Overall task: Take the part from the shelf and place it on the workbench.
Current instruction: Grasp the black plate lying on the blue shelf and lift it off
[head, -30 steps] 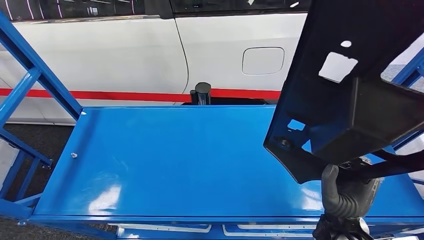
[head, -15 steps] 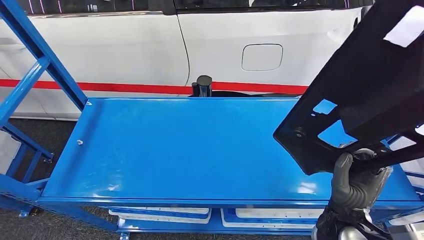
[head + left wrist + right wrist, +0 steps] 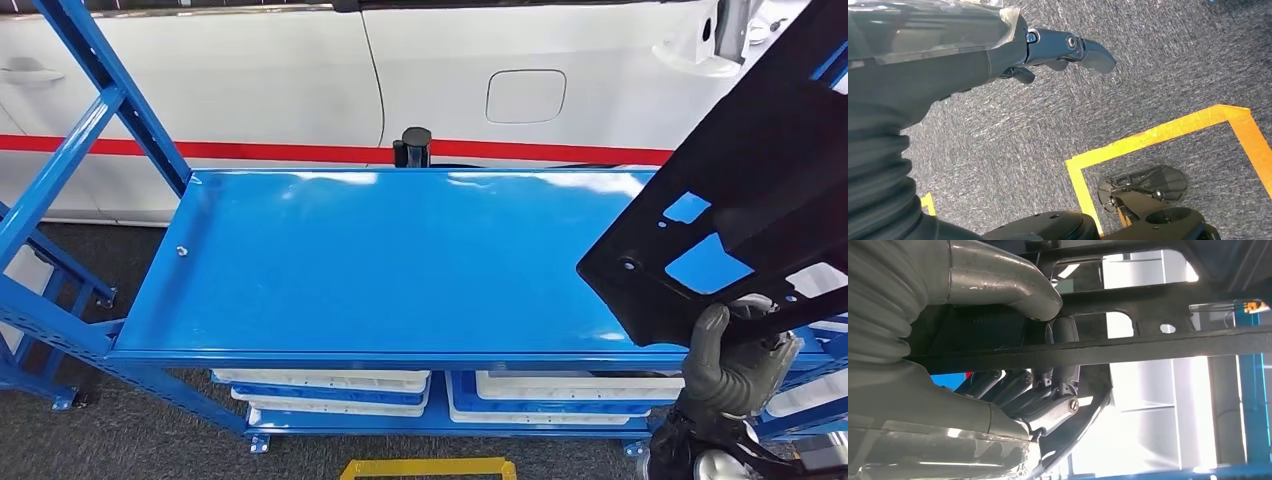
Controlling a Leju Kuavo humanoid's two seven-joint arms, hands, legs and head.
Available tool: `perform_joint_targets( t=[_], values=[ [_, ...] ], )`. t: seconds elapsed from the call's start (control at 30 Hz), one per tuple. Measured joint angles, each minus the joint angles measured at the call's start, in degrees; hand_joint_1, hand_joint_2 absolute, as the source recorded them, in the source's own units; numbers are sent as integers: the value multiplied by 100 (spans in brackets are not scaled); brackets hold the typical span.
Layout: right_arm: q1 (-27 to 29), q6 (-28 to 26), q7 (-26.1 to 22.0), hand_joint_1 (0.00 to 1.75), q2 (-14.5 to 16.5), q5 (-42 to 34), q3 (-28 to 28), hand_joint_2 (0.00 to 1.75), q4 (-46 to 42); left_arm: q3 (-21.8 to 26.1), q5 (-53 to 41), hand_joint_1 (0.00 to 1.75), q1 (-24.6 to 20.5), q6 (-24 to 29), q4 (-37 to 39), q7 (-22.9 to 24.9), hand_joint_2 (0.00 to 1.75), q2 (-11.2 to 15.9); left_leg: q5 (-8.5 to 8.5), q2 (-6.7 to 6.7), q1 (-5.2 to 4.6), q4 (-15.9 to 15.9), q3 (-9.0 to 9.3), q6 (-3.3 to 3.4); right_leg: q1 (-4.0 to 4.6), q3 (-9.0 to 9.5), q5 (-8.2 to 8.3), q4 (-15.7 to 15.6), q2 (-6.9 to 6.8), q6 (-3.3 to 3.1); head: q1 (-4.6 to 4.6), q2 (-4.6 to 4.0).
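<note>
The part (image 3: 760, 190) is a large flat black plastic panel with several cut-out holes. It hangs tilted at the right of the head view, over the right end of the blue shelf top (image 3: 400, 260). My right hand (image 3: 735, 355) grips its lower edge from below. In the right wrist view the thumb (image 3: 998, 282) lies on one side of a black rib of the part (image 3: 1128, 347) and the dark fingers (image 3: 1048, 395) wrap the other side. My left hand (image 3: 1058, 50) hangs over grey carpet with nothing in it, its fingers slightly curled.
A blue rack frame (image 3: 90, 130) rises at the left of the shelf. White bins (image 3: 330, 385) sit on the level below. A white car (image 3: 500, 80) with a red stripe stands behind, with a small black post (image 3: 414, 145) at the shelf's far edge. Yellow floor tape (image 3: 430, 467) marks the carpet.
The whole view has pulled back and tilted down, so the shelf looks farther off and the lower bins and floor tape show. The part stays in my right hand, now further right.
</note>
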Motion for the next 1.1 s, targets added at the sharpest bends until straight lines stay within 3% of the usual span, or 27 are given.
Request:
perform_joint_targets(
  t=[0.07, 0.1, 0.17, 0.2, 0.23, 0.27, 0.3, 0.37, 0.43, 0.5, 0.57, 0.6, 0.67, 0.73, 0.77, 0.8, 0.87, 0.93, 0.97, 1.03, 1.1],
  values=[
    [-7, 18, 8, 175, 12, 16, -35, 175, 21, -20, -15, 0, -4, 0, 0, 3, 175, 11, -26, -8, 3, 43, -28, -57, -61, -65, 58, -27, -14, -83, 0, 0],
    [-12, 26, 15, 175, 21, 24, -44, 175, 28, -30, -23, 0, -8, 0, 0, 4, 175, 15, -167, -13, 9, 151, -61, -89, -96, -106, 102, -38, -28, -148, -11, 0],
    [-18, 44, 38, 175, 42, 46, -53, 175, 38, -48, -35, 0, -27, 0, 0, 7, 175, 21, -689, -18, 27, 664, -187, -162, -122, -198, 200, -45, -59, -239, -32, 0],
    [-16, 49, 47, 175, 50, 56, -57, 175, 41, -55, -39, 0, -41, 0, 0, 9, 175, 23, -942, -18, 38, 1021, -253, -196, -122, -252, 251, -39, -68, -258, -44, 0],
    [-15, 52, 57, 175, 60, 67, -59, 175, 46, -60, -41, 0, -53, 0, 0, 12, 175, 26, -1090, -18, 49, 1334, -289, -227, -120, -310, 301, -28, -74, -249, -44, 0],
    [-14, 53, 63, 175, 67, 75, -60, 175, 53, -63, -45, 0, -59, 0, 0, 17, 175, 29, -1100, -17, 66, 1505, -260, -252, -123, -375, 349, -9, -76, -233, -45, 0],
    [-14, 54, 76, 175, 73, 89, -61, 175, 61, -66, -51, 0, -61, 0, 0, 26, 175, 32, -1004, -17, 88, 1493, -151, -273, -132, -440, 389, 17, -77, -208, -45, 0],
    [-13, 56, 115, 175, 78, 135, -61, 175, 74, -71, -64, 0, -41, 0, 0, 51, 175, 34, -717, -19, 149, 903, 299, -328, -160, -568, 436, 105, -76, -158, -46, 0],
    [-14, 61, 157, 175, 79, 192, -62, 175, 80, -83, -79, 0, -6, -21, 8, 66, 175, 24, -647, -46, 163, 264, 677, -355, -150, -680, 479, 199, -75, -92, -59, 0],
    [-14, 92, 199, 175, 79, 286, -54, 175, 87, -97, -102, 0, 23, -52, 32, 57, 175, -14, -694, -76, 134, 71, 721, -311, -124, -773, 557, 235, -75, 11, -65, 0],
    [-8, 163, 239, 175, 72, 420, -28, 175, 103, -107, -117, 0, 44, -68, 53, 35, 175, -61, -638, -63, 130, 45, 600, -181, -117, -853, 609, 249, -69, 94, -54, 0],
    [-5, 205, 254, 175, 64, 490, -8, 175, 116, -110, -118, 0, 49, -79, 58, 21, 175, -73, -584, -49, 132, 36, 533, -89, -115, -922, 533, 321, -64, 92, -42, 0],
    [-5, 298, 270, 175, 26, 622, 64, 175, 146, -121, -120, 0, 41, -102, 63, -9, 175, -81, -449, -16, 133, 22, 397, 57, -118, -1122, 131, 781, -52, 23, -12, 0],
    [-11, 393, 276, 175, -25, 741, 175, 175, 181, -134, -120, 0, 26, -123, 63, -31, 175, -80, -312, 3, 112, 27, 234, 107, -109, -1306, -268, 1516, -43, -14, 13, 0],
    [-13, 431, 278, 175, -47, 781, 233, 175, 201, -140, -120, 0, 17, -130, 63, -36, 175, -81, -247, 11, 101, 30, 152, 108, -107, -1313, -332, 1757, -40, 9, 14, 0],
    [-15, 465, 280, 175, -66, 815, 288, 175, 222, -146, -120, 0, 7, -138, 63, -38, 175, -81, -183, 16, 92, 33, 74, 104, -106, -1227, -294, 1810, -39, 53, 14, 0],
    [-25, 530, 282, 175, -99, 869, 389, 175, 259, -154, -120, 0, -17, -154, 63, -39, 175, -81, -66, 16, 83, 35, -53, 83, -103, -760, -67, 1292, -39, 132, 13, 0],
    [-65, 609, 279, 175, -146, 922, 496, 175, 286, -157, -119, 0, -40, -169, 63, -36, 175, -82, 45, 12, 65, 37, -141, 32, -70, -160, -11, 424, -32, 101, 7, 0],
    [-88, 644, 278, 175, -172, 942, 547, 175, 302, -158, -117, 0, -47, -175, 63, -33, 175, -82, 99, 12, 56, 31, -165, 1, -47, 10, -38, 131, -27, 63, 6, 0],
    [-128, 700, 273, 175, -220, 965, 645, 175, 346, -158, -111, 0, -53, -176, 63, -25, 175, -81, 206, 16, 46, 7, -186, -62, -8, 41, -45, -43, -17, -16, 3, 0],
    [-178, 735, 272, 175, -258, 966, 726, 175, 415, -158, -104, 0, -57, -165, 63, -15, 175, -76, 138, 7, 60, 59, -231, -119, -64, -62, 59, -49, -39, -116, 4, 0]
  ],
)
